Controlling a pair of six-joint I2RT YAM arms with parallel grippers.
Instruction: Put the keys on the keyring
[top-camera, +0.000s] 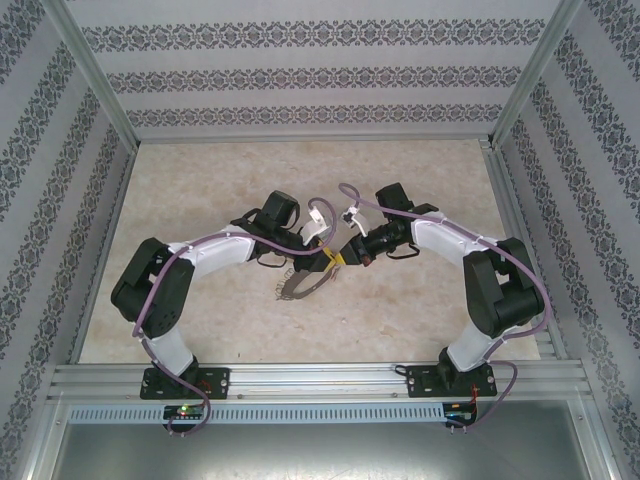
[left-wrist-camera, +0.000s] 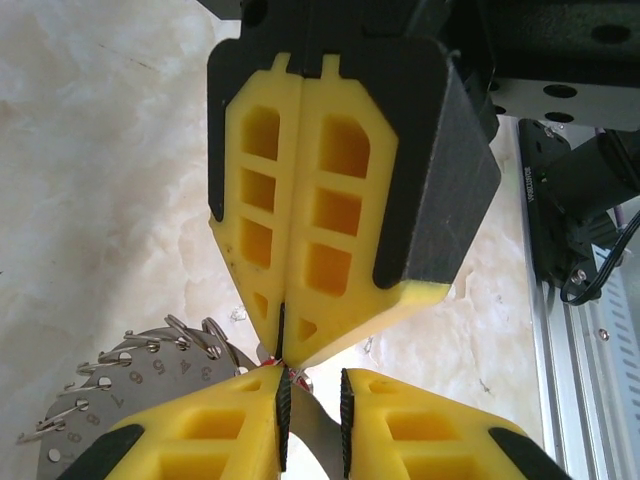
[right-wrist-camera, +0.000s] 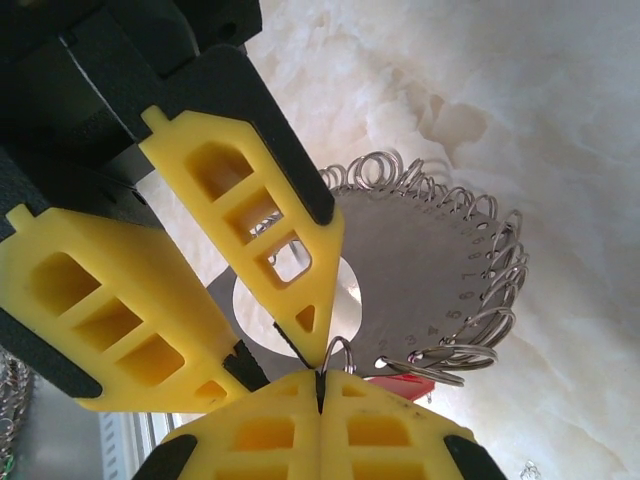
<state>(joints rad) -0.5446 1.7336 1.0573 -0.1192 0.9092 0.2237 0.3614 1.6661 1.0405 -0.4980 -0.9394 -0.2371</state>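
You look mid-threading over the worktop (top-camera: 200, 200) centre. Your left end effector (left-wrist-camera: 313, 398) is part open at the keyring (right-wrist-camera: 430, 270) plate. Your right end effector (right-wrist-camera: 320, 385) is clamped tight at the hoop's 6 o'clock rim, the red key (right-wrist-camera: 408, 386) at its 3 o'clock; whether gripped, unclear. Next: ease it onto one rim loop (right-wrist-camera: 338, 352), plate steady.

keyring (right-wrist-camera: 440, 270): grey numbered disc fringed with split rings | key (right-wrist-camera: 412, 385): red head, beneath its rim

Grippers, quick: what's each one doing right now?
Left gripper: part open by the keyring, not gripping its numbered disc.
Right gripper: shut, tips at a small wire loop; gripping it or not, cannot tell.
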